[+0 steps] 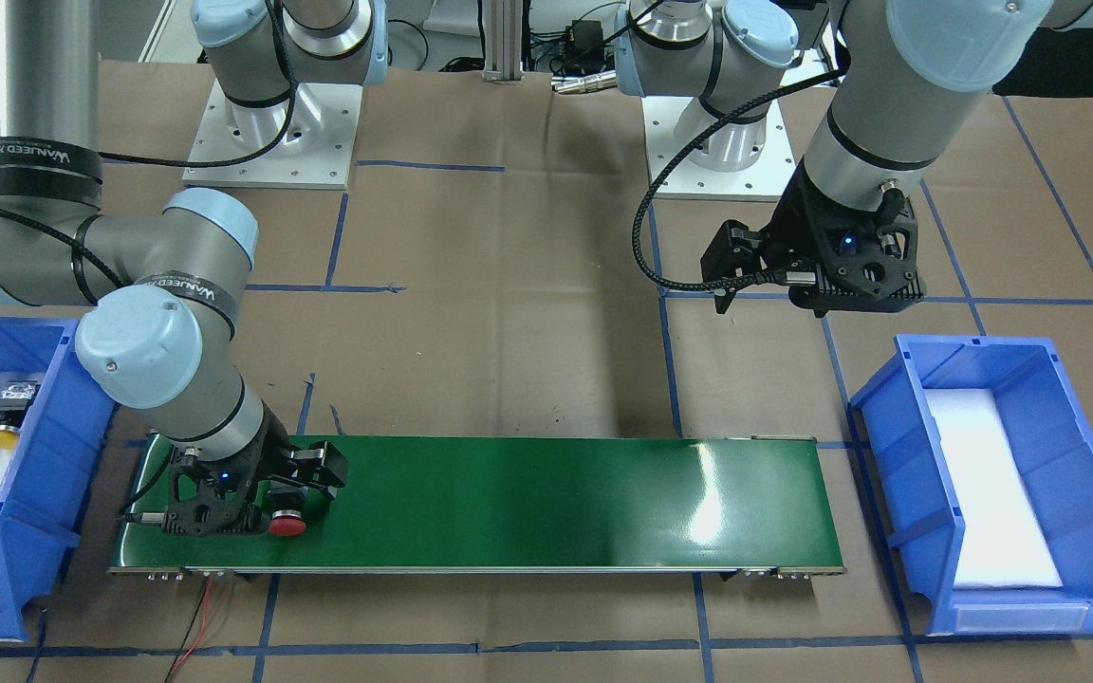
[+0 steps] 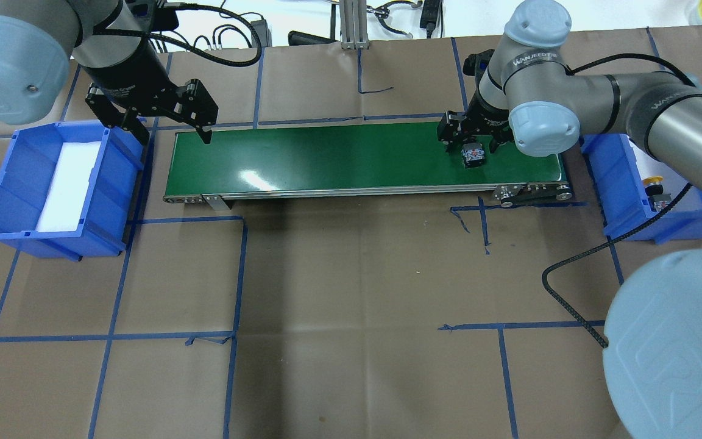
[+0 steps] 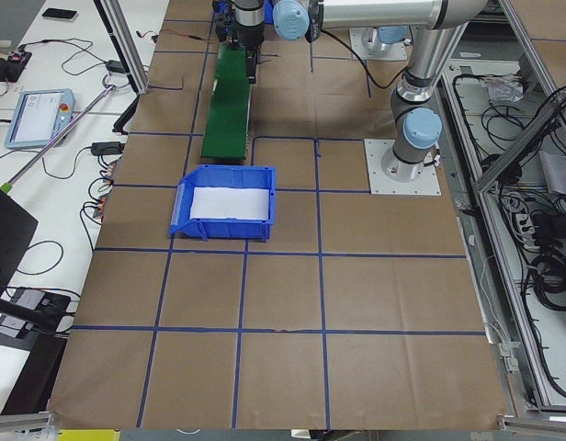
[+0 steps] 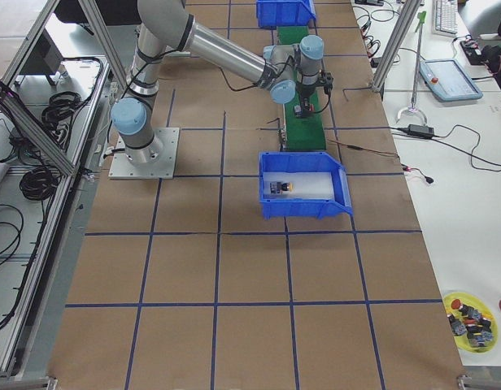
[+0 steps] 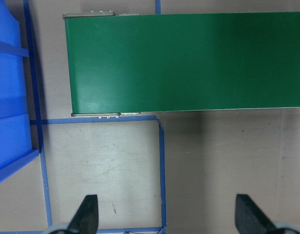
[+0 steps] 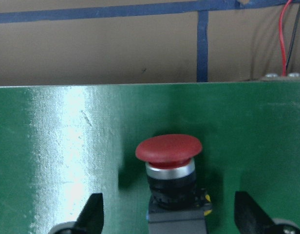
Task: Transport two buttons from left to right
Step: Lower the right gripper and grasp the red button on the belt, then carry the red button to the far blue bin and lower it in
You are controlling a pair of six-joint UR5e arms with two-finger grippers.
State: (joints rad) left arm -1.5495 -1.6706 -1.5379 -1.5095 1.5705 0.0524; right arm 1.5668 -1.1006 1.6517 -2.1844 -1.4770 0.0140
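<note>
Step in hand, by my reading: pick-up of the second button off the belt. In the overhead view, red button point(image 6: 169, 170) lies on its side at the 3 o'clock end of green conveyor belt point(image 2: 339, 152). Right gripper point(image 6: 169, 207) straddles it, fingers spread, no contact visible. Yellow button point(image 2: 655, 183) sits in blue bin point(image 2: 622, 201) further toward 3 o'clock. Left gripper point(image 5: 167, 207) hangs released near the 9 o'clock end, holding nothing. Next move calls for closing on the black body, lifting, and carrying toward 3 o'clock into the bin
</note>
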